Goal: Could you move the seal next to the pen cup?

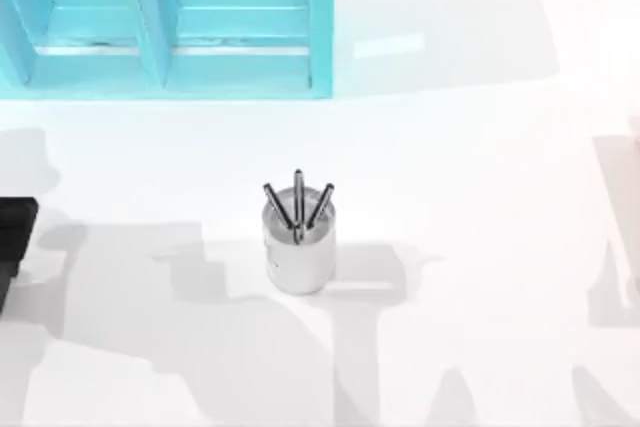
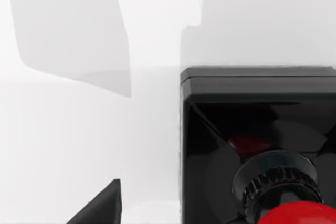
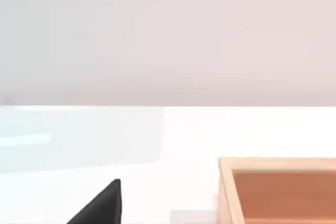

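Note:
The pen cup, a shiny silver cylinder holding three dark pens, stands upright near the table's middle. In the left wrist view the seal is very close: a black square block with a glossy red knob on a ribbed black collar. One black fingertip of my left gripper shows beside it, apart from the block. A black shape lies at the table's left edge, well left of the cup; I cannot tell whether it is the seal or my left arm. One black fingertip of my right gripper hangs over bare table.
A turquoise shelf unit stands along the back left of the table. An open wooden box sits near my right gripper. White tabletop surrounds the cup on all sides.

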Action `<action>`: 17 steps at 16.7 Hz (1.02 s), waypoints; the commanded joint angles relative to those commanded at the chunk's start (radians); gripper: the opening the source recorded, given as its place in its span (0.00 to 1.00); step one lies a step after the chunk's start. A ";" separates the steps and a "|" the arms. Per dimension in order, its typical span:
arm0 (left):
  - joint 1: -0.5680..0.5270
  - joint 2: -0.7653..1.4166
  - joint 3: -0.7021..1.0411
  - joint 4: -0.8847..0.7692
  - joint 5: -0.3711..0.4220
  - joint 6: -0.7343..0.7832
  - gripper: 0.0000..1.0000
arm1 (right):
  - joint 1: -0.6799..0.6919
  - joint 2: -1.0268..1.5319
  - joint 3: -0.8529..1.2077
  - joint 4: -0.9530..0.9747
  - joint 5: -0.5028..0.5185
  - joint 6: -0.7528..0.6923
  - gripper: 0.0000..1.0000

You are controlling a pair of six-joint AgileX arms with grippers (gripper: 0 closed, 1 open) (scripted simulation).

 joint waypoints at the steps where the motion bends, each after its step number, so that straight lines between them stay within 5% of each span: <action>1: 0.000 0.000 0.000 0.000 0.000 0.000 1.00 | 0.000 0.000 0.000 0.000 0.000 0.000 1.00; 2: 0.000 0.000 0.000 0.000 0.000 0.000 1.00 | 0.000 0.000 0.000 0.000 0.000 0.000 1.00; 15: 0.000 0.000 0.000 0.000 0.000 0.000 0.02 | 0.000 0.000 0.000 0.000 0.000 0.000 1.00; 17: 0.000 0.000 0.000 0.000 0.000 0.000 0.00 | 0.000 0.000 0.000 0.000 0.000 0.000 1.00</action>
